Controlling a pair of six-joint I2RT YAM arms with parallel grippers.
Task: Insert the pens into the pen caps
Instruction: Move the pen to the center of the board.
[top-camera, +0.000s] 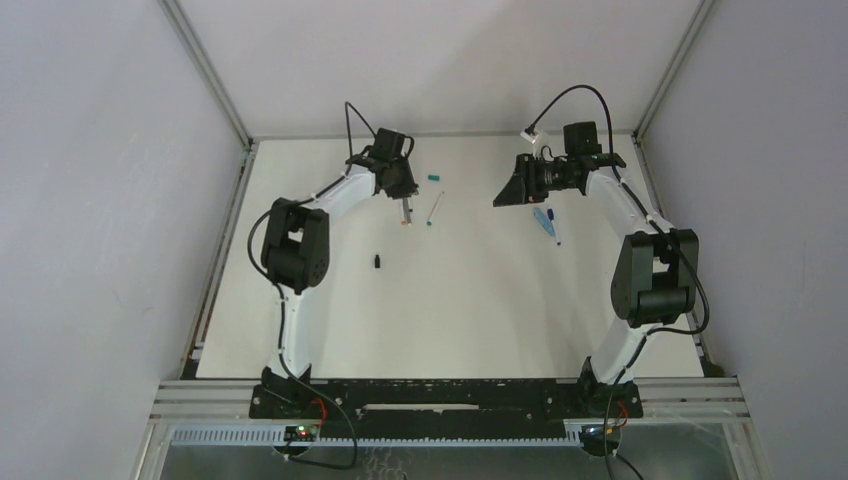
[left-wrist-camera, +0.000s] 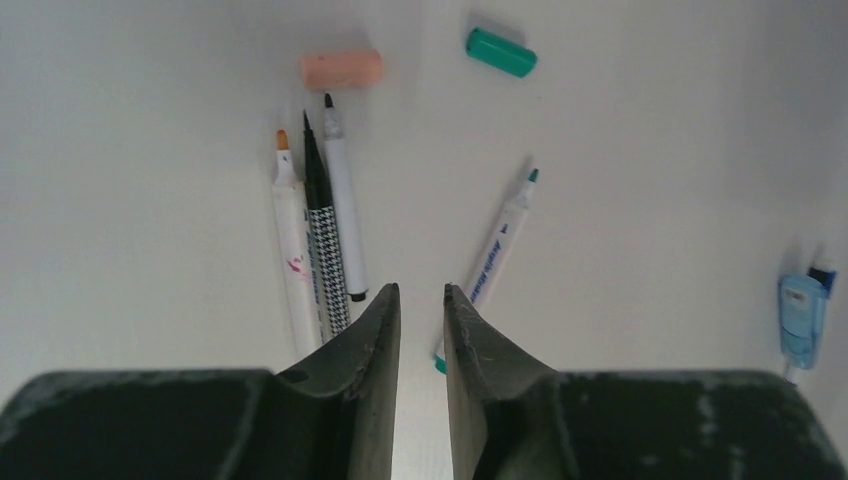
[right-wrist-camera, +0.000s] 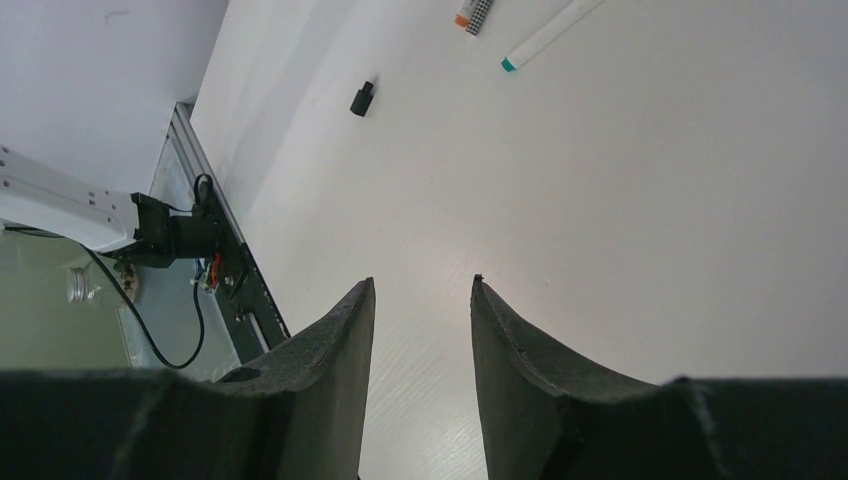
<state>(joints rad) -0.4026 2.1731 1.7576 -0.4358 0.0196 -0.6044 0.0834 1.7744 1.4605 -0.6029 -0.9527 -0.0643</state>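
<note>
Left gripper hangs low over the pen cluster just left of the middle of the bench. Its jaws are narrow, just a slit between them, nothing gripped. Three pens lie side by side, touching, tips pointing away from the arm: orange-tipped white, black houndstooth, black-tipped white. Their near ends run under the left jaw, so as far as I can see the slit isn't over any of them. Teal pen lies apart to the right, angled, its near end slipping under the right jaw. Caps sit just past the tips: salmon cap right ahead of the trio, teal cap beyond the teal pen, so matching colours lie close, handy for pairing. Black cap is alone, nearer the bases, well apart from the rest. Blue pen lies over by the right arm. Right gripper hovers tilted above bare bench, jaws moderately wide, empty. It looks parked clear of the left arm; my guess is it's placed to take a cap while the left takes a pen. Only the blue pen looks capped, so the task is at its start. Narrow jaws suit a thin barrel, but with the trio touching there's a risk of pinching two or rolling the neighbours.
</note>
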